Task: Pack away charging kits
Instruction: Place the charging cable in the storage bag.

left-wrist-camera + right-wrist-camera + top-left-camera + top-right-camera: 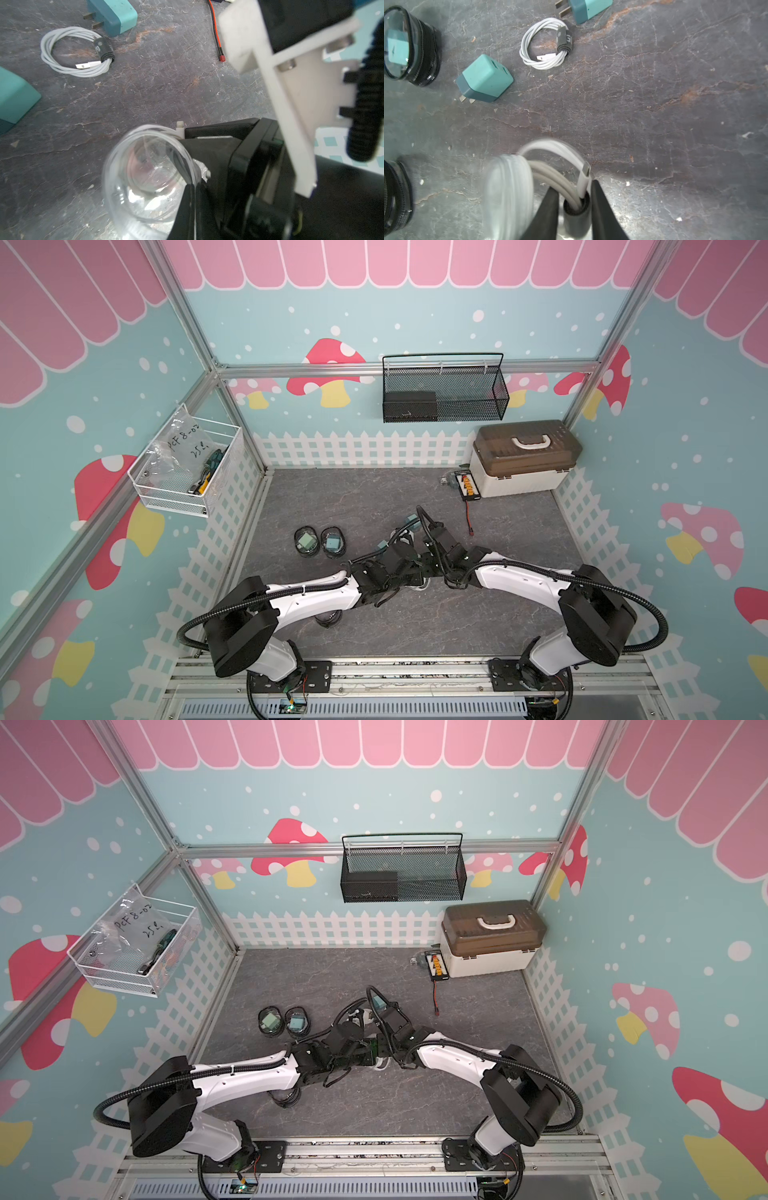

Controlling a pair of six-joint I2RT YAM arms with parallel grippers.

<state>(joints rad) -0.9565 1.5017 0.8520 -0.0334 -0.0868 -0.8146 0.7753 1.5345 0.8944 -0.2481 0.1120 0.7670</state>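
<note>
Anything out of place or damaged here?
Nothing looks spilled or damaged. One black-rimmed pouch lies partly under the left arm, apart from the two filled pouches; two chargers and a cable lie loose, unpacked.

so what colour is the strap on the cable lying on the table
Dark grey with pale lettering; the strap shows best in the right wrist view.

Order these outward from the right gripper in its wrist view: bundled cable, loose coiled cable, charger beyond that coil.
1. The bundled cable, between the jaws of the right gripper.
2. The loose coiled cable, lying flat farther out.
3. The far charger, just past that coil.
</note>
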